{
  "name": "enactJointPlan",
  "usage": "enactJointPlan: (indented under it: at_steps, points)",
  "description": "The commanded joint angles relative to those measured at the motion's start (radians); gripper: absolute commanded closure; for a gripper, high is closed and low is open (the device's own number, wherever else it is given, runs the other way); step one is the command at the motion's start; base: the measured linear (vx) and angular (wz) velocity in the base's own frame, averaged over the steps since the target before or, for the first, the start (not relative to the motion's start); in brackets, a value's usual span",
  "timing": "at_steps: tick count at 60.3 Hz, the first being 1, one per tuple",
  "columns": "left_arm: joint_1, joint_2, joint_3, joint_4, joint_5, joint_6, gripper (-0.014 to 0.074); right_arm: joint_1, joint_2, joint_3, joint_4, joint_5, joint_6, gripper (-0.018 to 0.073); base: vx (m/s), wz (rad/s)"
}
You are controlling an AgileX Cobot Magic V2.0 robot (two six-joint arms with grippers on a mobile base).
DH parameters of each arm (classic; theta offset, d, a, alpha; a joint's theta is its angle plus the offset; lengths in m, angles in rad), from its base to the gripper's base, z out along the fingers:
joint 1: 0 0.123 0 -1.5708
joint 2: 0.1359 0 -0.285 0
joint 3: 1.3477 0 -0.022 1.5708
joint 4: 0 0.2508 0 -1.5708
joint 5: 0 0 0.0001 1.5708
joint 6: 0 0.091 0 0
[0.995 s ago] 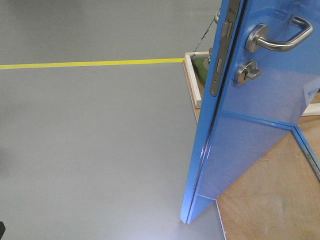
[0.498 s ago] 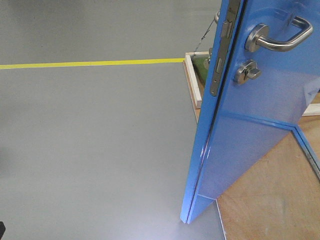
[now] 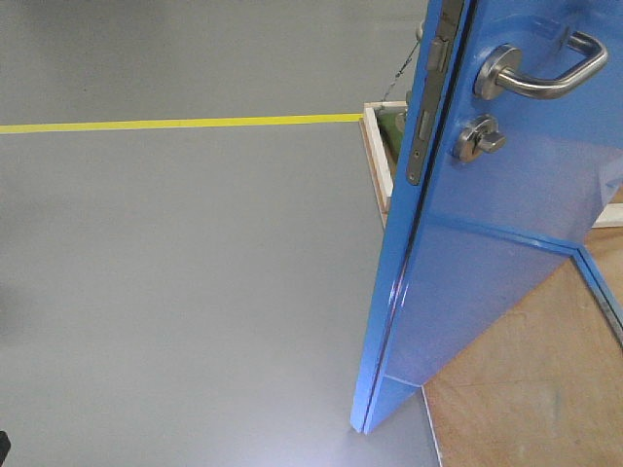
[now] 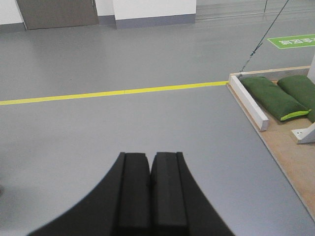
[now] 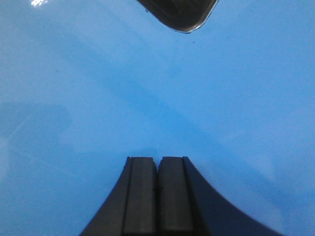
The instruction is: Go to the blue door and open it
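Note:
The blue door (image 3: pixel 506 272) stands ajar at the right of the front view, its edge towards me. It carries a steel lever handle (image 3: pixel 550 70), a round thumb-turn lock (image 3: pixel 479 138) below it and a metal latch plate (image 3: pixel 423 126) on the edge. Neither gripper shows in the front view. My right gripper (image 5: pixel 157 160) is shut and empty, its tips close against the glossy blue door face (image 5: pixel 98 98). My left gripper (image 4: pixel 149 156) is shut and empty, pointing over the grey floor (image 4: pixel 123 128).
A yellow floor line (image 3: pixel 175 124) crosses the grey floor. The door stands on a wooden platform (image 3: pixel 526 389) with a white-edged frame (image 4: pixel 248 101). Green sandbags (image 4: pixel 275 96) lie on the platform. A thin cable (image 4: pixel 261 39) rises from it. A wall and a grey door (image 4: pixel 56 12) stand far behind.
The door's handle and lock sit slightly further left and up in the front view than a second ago. The door edge has shifted a little.

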State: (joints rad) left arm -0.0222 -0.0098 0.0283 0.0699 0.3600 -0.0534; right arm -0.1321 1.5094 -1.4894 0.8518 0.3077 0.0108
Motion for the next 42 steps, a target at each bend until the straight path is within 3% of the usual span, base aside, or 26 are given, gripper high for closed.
enactJointPlan:
  at_steps: [1,42]
  points:
    - [0.000,-0.018,-0.020,-0.002,-0.082,-0.004,0.0526,0.007,-0.024,-0.035,0.016,-0.027,-0.011,0.0564,0.00,0.01]
    - [0.000,-0.018,-0.020,-0.002,-0.082,-0.004,0.0526,0.007,-0.024,-0.035,0.016,-0.027,-0.011,0.0564,0.02,0.03]
